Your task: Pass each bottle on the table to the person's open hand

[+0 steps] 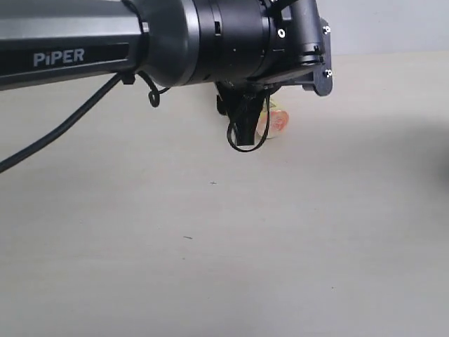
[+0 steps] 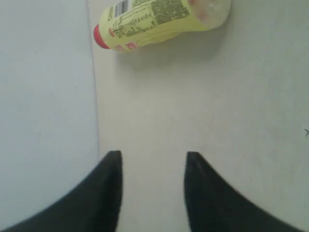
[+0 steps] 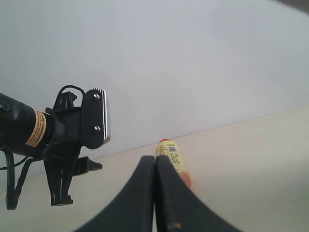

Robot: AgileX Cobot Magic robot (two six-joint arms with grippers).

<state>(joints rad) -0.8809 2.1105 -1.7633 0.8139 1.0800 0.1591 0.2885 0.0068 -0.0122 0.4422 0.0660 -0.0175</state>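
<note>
**Exterior view:** The left arm (image 1: 84, 49) stretches across the top of the picture. Its left gripper (image 1: 243, 133) hangs low over the pale table (image 1: 210, 267). Just behind the gripper, partly hidden by it, sits the yellow bottle (image 1: 278, 123), the only bottle in sight. No other bottle shows on the tabletop in view, and no person's hand appears.

**Left wrist view:** The yellow bottle lies on its side on the table, close to the far edge, its red cap pointing toward the wall (image 2: 43, 96). The left gripper's two black fingers (image 2: 111, 193) stand moderately apart with only bare tabletop between them. The bottle lies ahead of the tips and clear of them, so nothing is held.

**Right wrist view:** The right gripper (image 3: 155, 159) has its jaws pressed together and empty. Beyond it the yellow bottle lies at the foot of the wall, with the left gripper hanging near it.

With one of four bottles on show, the handover looks well advanced. Whether the other three have reached the person cannot be told here. What seems left is to bring the left gripper onto the yellow bottle, close on it, lift it and carry it to the open hand, which is out of view.
</note>
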